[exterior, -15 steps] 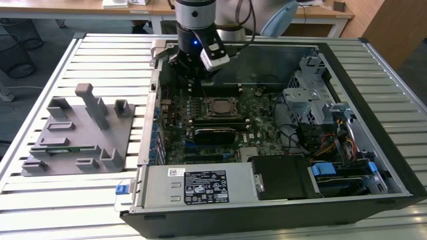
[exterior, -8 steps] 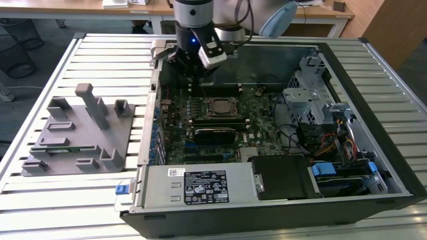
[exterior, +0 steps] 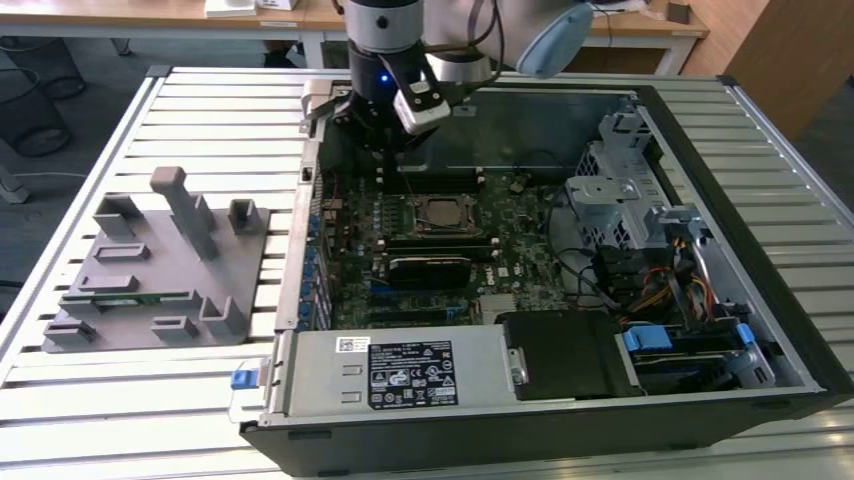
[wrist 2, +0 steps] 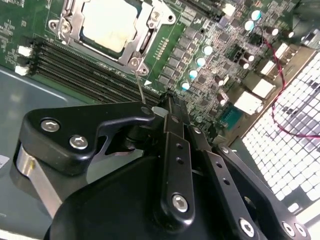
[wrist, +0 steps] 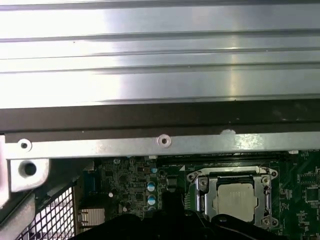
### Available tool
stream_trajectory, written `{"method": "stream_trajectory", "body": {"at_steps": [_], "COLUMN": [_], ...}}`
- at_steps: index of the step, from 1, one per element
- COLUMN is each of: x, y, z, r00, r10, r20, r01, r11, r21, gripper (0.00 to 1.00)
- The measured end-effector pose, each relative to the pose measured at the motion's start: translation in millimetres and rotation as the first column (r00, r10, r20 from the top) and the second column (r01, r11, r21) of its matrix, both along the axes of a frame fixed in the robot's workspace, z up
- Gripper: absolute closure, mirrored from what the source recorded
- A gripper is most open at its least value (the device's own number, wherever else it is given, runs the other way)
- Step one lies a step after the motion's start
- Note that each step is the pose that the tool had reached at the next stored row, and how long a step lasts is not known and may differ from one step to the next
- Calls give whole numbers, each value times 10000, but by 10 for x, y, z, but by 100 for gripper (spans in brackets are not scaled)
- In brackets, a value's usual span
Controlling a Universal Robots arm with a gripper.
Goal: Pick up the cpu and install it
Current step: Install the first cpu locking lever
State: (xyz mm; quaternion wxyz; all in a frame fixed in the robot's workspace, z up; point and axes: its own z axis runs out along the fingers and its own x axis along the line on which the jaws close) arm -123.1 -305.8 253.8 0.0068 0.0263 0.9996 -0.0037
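Slatted metal table [exterior: 160, 110] under open computer case [exterior: 747, 130]. Chip [exterior: 439, 212] lying flat in its socket, centre of frame. Gripper [wrist 2: 167, 100] just beside it, pressed together, holding the end of the socket's thin metal lever.

1. Ribbed pale metal desk [exterior: 200, 110] carries everything here.
2. Open computer case [exterior: 561, 400] lies flat on it, toward the exterior view's right.
3. Grey fixture block [exterior: 160, 270] sits beside it, left.

The exterior view looks down on the open computer case [exterior: 747, 260] from above; both wrist views hover close over its motherboard [wrist 2: 210, 60].
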Motion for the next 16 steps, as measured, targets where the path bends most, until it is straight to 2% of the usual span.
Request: {"method": "stream_trajectory", "body": {"at_steps": [4, 16], "x": [3, 101], "y": [30, 34], "z": [-3, -4], "r00": [10000, 10000], "r10": [0, -3], "r20": [0, 0], "r01": [0, 3], "r11": [10000, 10000], "r21": [0, -1], "gripper": [89, 89]}}
